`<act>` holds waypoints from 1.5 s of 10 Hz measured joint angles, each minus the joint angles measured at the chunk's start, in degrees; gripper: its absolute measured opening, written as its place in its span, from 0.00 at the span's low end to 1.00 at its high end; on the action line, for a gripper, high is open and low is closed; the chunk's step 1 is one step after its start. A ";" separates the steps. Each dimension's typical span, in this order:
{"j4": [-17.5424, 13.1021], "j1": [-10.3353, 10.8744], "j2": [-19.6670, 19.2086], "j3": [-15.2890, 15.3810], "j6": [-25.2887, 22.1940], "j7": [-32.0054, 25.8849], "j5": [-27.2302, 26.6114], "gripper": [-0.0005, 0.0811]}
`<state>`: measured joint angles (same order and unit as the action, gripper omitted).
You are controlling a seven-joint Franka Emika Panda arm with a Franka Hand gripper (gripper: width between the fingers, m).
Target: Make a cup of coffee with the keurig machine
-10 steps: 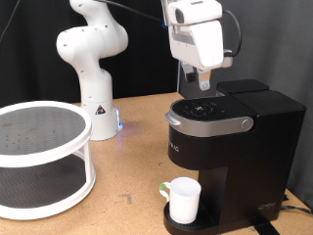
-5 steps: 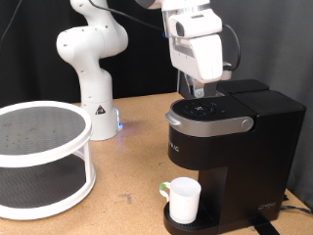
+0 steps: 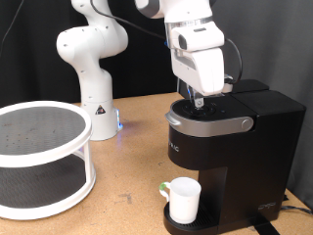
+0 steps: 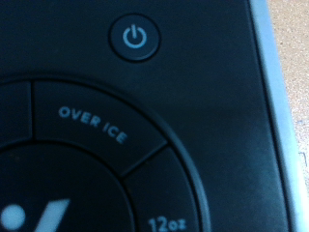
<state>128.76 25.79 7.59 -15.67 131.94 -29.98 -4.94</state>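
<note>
The gripper (image 3: 199,101) hangs right over the top of the keurig machine (image 3: 230,147). Its fingertips are just above the round button panel (image 3: 210,111), very close to it or maybe touching; the exterior view does not let me tell which. I cannot tell if the jaws are spread apart or pressed together, because the white hand covers most of them. Nothing shows between the fingers.

The machine is a black box on the right side of the wooden table (image 3: 117,166). Its lid is down.

The wrist view looks straight at the top of the machine from very near. It shows the power button (image 4: 135,39) with a blue sign on it, a button that says OVER ICE (image 4: 93,125), and a button that says 12oz (image 4: 166,225). The fingers do not show in that view.

The cup (image 3: 184,200) is small and white. It stands upright on the drip tray at the foot of the machine, under the spout, well below the gripper.

A white round rack (image 3: 39,157) with two shelves sits on the left. The robot's white base (image 3: 93,59) stands at the far side of the table.
</note>
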 joint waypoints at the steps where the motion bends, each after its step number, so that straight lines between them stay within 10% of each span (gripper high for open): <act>1: 0.37 0.13 -0.05 0.07 0.42 -0.08 -0.04 0.01; 9: 0.86 0.36 -0.59 0.42 -0.18 0.38 -2.28 0.01; 15: -7.67 -0.41 -6.14 -1.28 -13.84 0.11 -9.12 0.01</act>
<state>121.08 25.38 1.45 -16.95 118.10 -29.87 -14.06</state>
